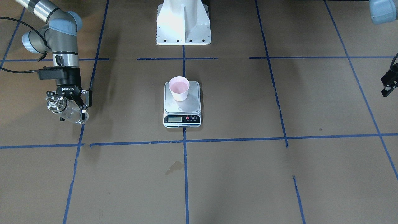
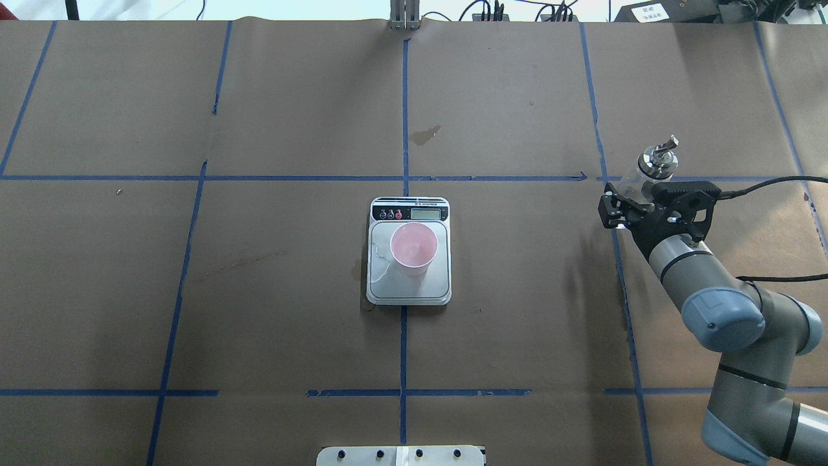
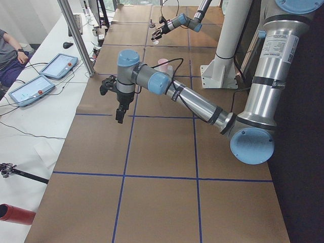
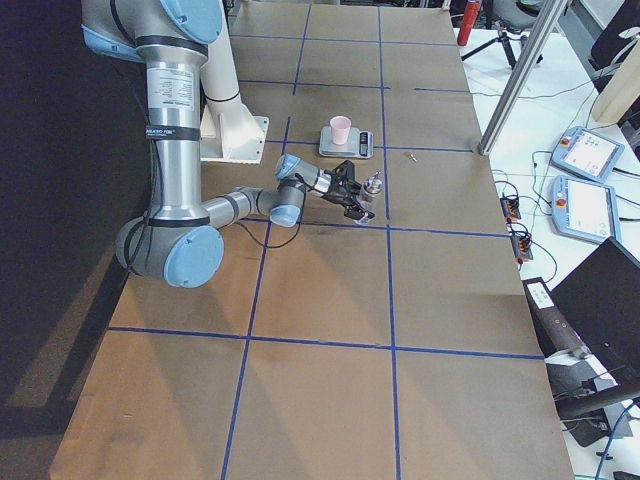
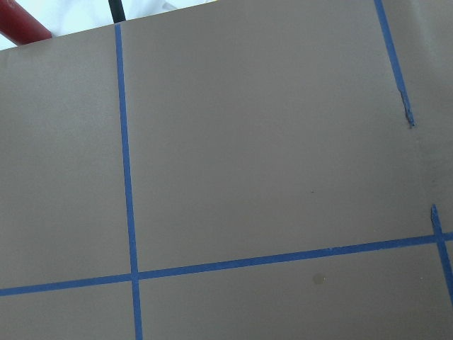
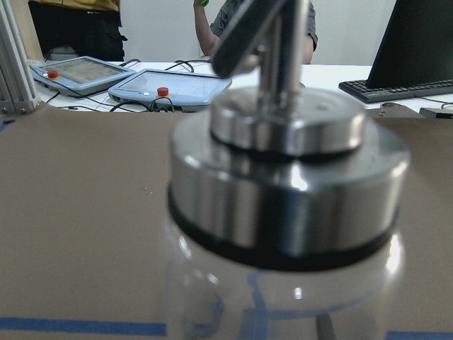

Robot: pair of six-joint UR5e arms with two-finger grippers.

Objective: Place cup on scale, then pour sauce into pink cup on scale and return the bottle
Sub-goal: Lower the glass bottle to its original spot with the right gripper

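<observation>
The pale pink cup (image 1: 179,88) stands upright on the steel plate of the scale (image 1: 183,108) at the table's middle; both also show in the overhead view, the cup (image 2: 414,246) on the scale (image 2: 388,285). My right gripper (image 1: 70,111) is shut on the clear glass bottle (image 1: 61,107), tilted, low over the table far to the scale's side. The overhead view shows the bottle's metal spout (image 2: 663,147) past the gripper (image 2: 637,194). The bottle's collar fills the right wrist view (image 6: 283,177). My left gripper (image 1: 388,87) is high above the table; I cannot tell if it is open.
The robot's white base (image 1: 183,25) stands behind the scale. Blue tape lines (image 1: 185,140) grid the brown table cover. A small dark stain (image 1: 174,167) lies in front of the scale. Operators' tablets (image 4: 585,190) lie on a side table.
</observation>
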